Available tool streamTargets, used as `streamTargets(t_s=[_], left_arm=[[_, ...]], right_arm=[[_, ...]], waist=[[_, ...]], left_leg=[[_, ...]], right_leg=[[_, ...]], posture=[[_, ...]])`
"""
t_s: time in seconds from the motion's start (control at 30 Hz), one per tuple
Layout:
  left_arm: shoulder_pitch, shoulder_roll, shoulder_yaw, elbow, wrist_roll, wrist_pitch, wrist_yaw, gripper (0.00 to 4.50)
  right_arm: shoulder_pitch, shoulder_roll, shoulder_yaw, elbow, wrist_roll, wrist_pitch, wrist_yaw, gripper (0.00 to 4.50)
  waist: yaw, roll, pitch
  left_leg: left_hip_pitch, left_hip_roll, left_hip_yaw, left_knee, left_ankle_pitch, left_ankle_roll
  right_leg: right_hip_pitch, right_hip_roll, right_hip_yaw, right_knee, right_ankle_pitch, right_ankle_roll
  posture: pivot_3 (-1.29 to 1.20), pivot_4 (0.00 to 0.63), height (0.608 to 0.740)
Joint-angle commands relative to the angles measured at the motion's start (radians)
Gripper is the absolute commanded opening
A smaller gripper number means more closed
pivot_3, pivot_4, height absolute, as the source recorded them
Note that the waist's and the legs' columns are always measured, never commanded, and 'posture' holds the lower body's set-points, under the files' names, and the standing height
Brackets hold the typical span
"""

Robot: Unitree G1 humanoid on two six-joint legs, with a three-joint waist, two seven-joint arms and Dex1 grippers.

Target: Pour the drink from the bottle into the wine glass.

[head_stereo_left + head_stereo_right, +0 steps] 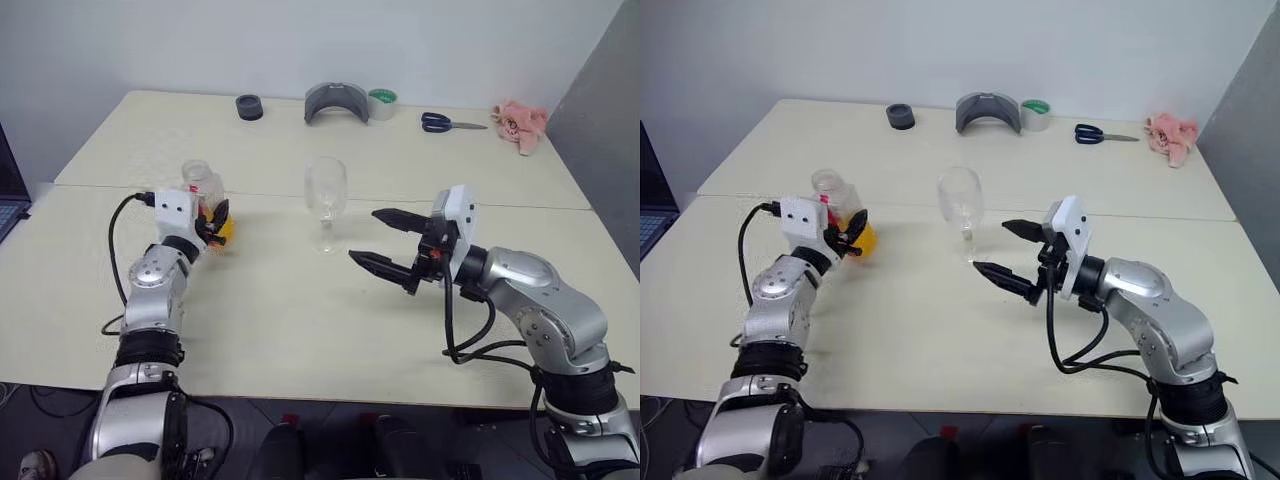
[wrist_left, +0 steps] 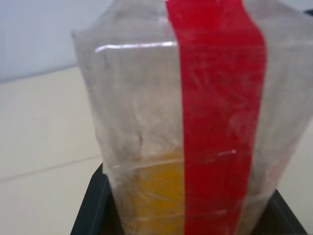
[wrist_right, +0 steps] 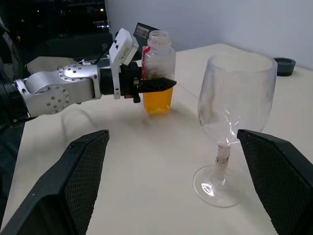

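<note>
Bottle left on tabletop, wine glass to its right at centre, scissors far behind.

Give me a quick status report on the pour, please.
Left gripper shut on bottle, uncapped, upright. Right gripper open, near wine glass, empty. Nothing between them.

A laboratory or test room is being shown. Two plain cream tables are being used pushed together against a bare white wall, beyond the fingertips of both grippers. Loose workshop items are being kept along the far table edge, well past the fingers: blue-handled scissors, a roll of tape, a grey curved part, a black ring and a pink cloth. A laptop edge is being seen beside the tables.
</note>
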Motion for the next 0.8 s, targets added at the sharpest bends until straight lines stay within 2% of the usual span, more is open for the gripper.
streamTargets(t_s=[0.03, 0.33, 0.63, 0.8], left_arm=[[-0.132, 0.053, -0.065, -0.044, 0.074, -0.043, -0.042, 1.66], [-0.360, 0.081, -0.215, 0.102, 0.226, -0.126, -0.106, 1.66], [-0.505, 0.093, -0.357, 0.267, 0.400, -0.305, -0.100, 1.66], [-0.563, 0.099, -0.389, 0.336, 0.454, -0.391, -0.083, 1.66]], right_arm=[[-0.053, 0.017, -0.031, 0.017, -0.009, -0.040, -0.021, 4.50], [-0.150, 0.087, -0.016, 0.134, -0.103, -0.128, -0.087, 4.50], [-0.183, 0.127, -0.025, 0.172, -0.124, -0.149, -0.117, 4.50], [-0.186, 0.134, -0.021, 0.174, -0.126, -0.152, -0.123, 4.50]], waist=[[0.001, 0.000, 0.000], [0.001, 0.000, 0.000], [0.000, 0.000, 0.000], [0.000, 0.000, 0.000]], left_leg=[[0.000, 0.000, 0.000, 0.000, 0.000, 0.000], [-0.001, -0.001, 0.000, 0.001, 0.000, 0.000], [-0.003, -0.001, 0.002, 0.000, 0.000, 0.000], [-0.004, -0.001, 0.002, 0.000, 0.000, 0.000]], right_leg=[[0.000, 0.000, 0.000, 0.000, 0.000, 0.000], [0.000, 0.000, 0.000, 0.000, 0.000, 0.000], [-0.004, 0.000, 0.000, 0.000, 0.000, 0.000], [-0.005, 0.000, 0.000, 0.000, 0.000, 0.000]], posture=[[0.00, 0.150, 0.740], [0.00, 0.150, 0.740], [0.00, 0.150, 0.740], [0.00, 0.150, 0.740]])
